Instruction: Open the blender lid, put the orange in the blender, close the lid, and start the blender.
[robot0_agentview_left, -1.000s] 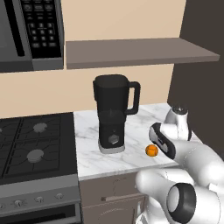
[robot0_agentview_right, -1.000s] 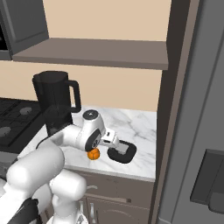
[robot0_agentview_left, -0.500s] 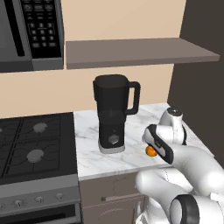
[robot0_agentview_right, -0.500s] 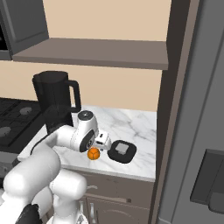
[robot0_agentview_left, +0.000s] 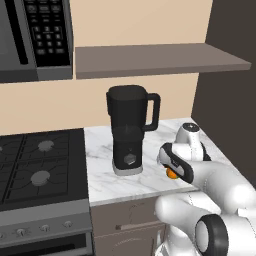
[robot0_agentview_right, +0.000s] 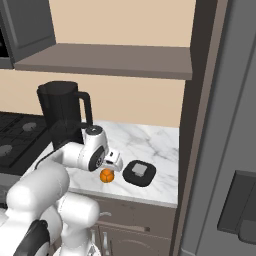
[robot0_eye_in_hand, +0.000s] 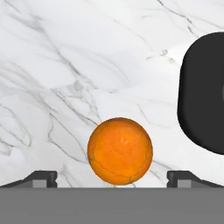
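While low, fingers (robot0_eye_in_hand: 43, 177) seemingly straddle orange (robot0_eye_in_hand: 120, 151).

Orange (robot0_eye_in_hand: 120, 151) beside removed blender lid (robot0_agentview_right: 139, 173)

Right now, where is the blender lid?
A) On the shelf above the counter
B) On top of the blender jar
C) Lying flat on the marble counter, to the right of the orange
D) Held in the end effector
C: the blender lid lies flat on the marble counter just right of the orange, while the blender stands open-topped and the end effector hangs open over the orange.
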